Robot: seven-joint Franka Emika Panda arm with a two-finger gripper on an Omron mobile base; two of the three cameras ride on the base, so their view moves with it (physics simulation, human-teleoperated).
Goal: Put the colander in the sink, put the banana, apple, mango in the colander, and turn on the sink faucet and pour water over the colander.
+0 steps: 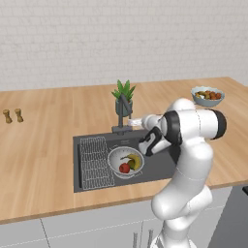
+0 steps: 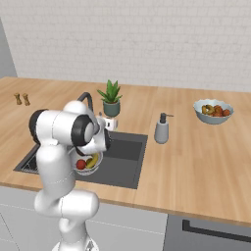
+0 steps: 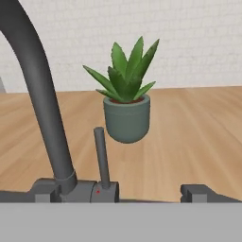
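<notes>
Your colander (image 1: 125,161) sits inside the sink (image 1: 160,164), just right of the wire rack (image 1: 96,162) on the basin floor. In it you can see the banana (image 1: 134,160) and the apple (image 1: 124,167); the mango cannot be made out in these views, so confirm it before you count the loading step as done.

No water runs. The faucet (image 3: 38,94) stands at the back edge of the sink, its upright lever (image 3: 100,156) beside the spout's base. Your gripper (image 1: 137,122) is held close to the faucet base, facing the lever, with the potted plant (image 3: 126,97) directly behind it on the counter (image 1: 43,140). The fingers (image 3: 198,193) look spread, one tip either side of the lever and touching nothing, though little of them shows.

Judgement: placement of the colander is complete, fruit loading at least two-thirds confirmed. Remaining: work the lever and check that the stream lands on the colander. The spout appears to reach over the basin, but whether it sits above the colander cannot be told.
</notes>
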